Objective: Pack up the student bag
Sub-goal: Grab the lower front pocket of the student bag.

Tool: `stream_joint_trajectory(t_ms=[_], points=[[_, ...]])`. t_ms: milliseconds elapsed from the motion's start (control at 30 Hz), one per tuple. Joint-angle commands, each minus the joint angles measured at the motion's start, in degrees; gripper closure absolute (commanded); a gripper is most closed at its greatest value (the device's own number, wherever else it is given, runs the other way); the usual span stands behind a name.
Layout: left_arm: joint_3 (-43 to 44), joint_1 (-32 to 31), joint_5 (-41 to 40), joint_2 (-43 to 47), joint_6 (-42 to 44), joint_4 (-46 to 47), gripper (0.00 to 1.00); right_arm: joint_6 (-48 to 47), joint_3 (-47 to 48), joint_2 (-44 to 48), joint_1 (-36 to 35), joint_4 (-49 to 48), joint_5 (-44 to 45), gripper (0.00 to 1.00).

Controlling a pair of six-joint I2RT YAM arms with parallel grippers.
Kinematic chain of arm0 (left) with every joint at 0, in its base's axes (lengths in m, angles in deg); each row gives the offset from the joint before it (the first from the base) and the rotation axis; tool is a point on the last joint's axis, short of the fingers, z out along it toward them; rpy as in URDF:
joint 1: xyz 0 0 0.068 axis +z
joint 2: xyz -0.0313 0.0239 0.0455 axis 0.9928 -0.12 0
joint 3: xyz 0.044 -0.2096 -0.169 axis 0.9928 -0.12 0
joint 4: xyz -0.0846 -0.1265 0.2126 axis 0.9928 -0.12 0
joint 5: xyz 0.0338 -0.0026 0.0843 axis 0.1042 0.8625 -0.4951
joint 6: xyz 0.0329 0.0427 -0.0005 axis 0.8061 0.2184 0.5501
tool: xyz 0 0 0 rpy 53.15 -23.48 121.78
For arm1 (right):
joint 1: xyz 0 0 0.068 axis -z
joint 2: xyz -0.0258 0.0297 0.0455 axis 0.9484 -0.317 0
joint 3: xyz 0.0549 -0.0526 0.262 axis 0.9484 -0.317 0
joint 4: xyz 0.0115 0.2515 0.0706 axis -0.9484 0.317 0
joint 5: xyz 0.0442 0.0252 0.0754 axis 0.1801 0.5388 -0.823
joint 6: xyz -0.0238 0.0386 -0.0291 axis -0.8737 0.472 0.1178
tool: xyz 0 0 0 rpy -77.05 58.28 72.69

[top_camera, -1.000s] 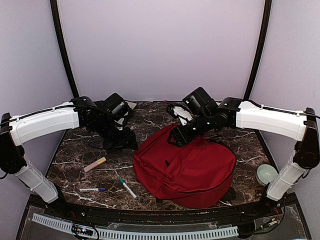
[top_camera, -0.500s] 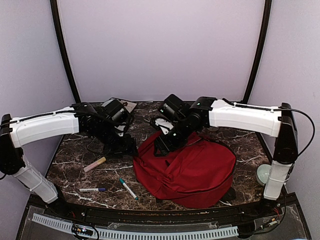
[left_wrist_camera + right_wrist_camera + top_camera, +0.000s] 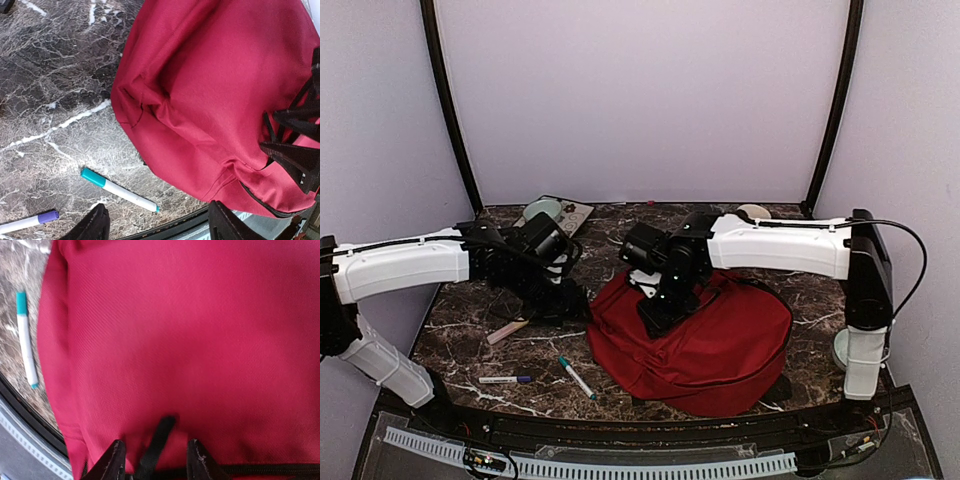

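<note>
student bag [image 3: 720, 340]: on table [image 3: 460, 320], centre-right of frame | marker [image 3: 577, 377]: on table, just left of bag, lower frame | second marker [image 3: 505, 380]: further left, apart from first | tray [image 3: 565, 212]: upper left, behind bag

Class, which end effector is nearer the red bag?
Right. The right end effector is directly over the bag, straddling a black strap; the left end effector hangs beside the bag, above the table.

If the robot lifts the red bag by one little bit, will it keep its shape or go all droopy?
Probably droopy: the student bag lies slumped and creased, so its cloth looks soft and would likely sag from wherever it is pinched. It seems unlikely to roll, since it spreads wide and flat on the table.
</note>
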Motion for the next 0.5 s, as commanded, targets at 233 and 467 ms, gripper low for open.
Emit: stream_joint_trajectory(t_ms=[233, 467], points=[[-2.99, -2.09, -4.94, 4.65, -9.29, 2.23, 0.31, -2.15, -10.1, 4.78, -1.09, -9.82, -3.65, 0.78], [1.07, -3.83, -6.53, 2.49, -10.24, 1.73, 0.32, -3.12, -8.73, 5.04, -1.15, -10.88, -3.87, 1.0]])
